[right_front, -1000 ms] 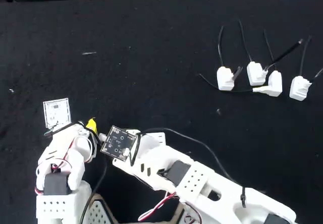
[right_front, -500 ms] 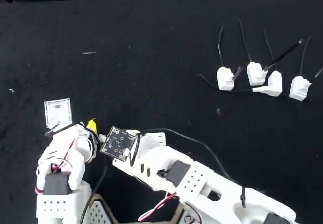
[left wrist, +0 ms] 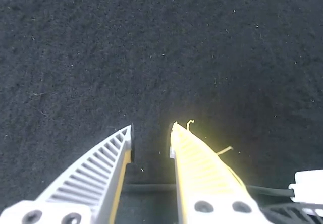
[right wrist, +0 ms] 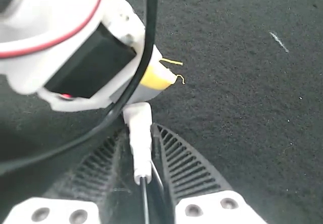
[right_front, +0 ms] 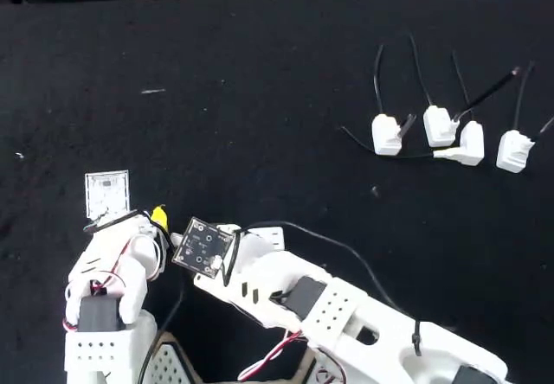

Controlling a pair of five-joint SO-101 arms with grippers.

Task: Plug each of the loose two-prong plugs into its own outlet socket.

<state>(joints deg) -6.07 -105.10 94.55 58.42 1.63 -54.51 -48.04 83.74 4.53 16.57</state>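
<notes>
Several white two-prong plugs point(right_front: 441, 125) with black cords lie at the table's far right. A white camera board sits at the near left, on my left arm's wrist. My left gripper point(left wrist: 151, 131) hovers over bare black cloth, its white and yellow-taped fingers point(left wrist: 194, 158) narrowly open with nothing between them. A black cord point(left wrist: 146, 187) crosses behind its fingers. My right gripper point(right wrist: 139, 133) is shut on a small white plug point(right wrist: 137, 114) with a black cord, right beside the left gripper's yellow tip point(right_front: 157, 216).
The right arm point(right_front: 329, 306) reaches across the near edge from the right, its camera board point(right_front: 203, 246) close to the left arm point(right_front: 108, 272). Black cloth covers the table point(right_front: 260, 99). A small white scrap point(right_front: 152, 92) lies at the far left.
The left arm's camera board has shifted slightly to the right and squared up. The left arm has otherwise barely moved. The right arm has barely moved.
</notes>
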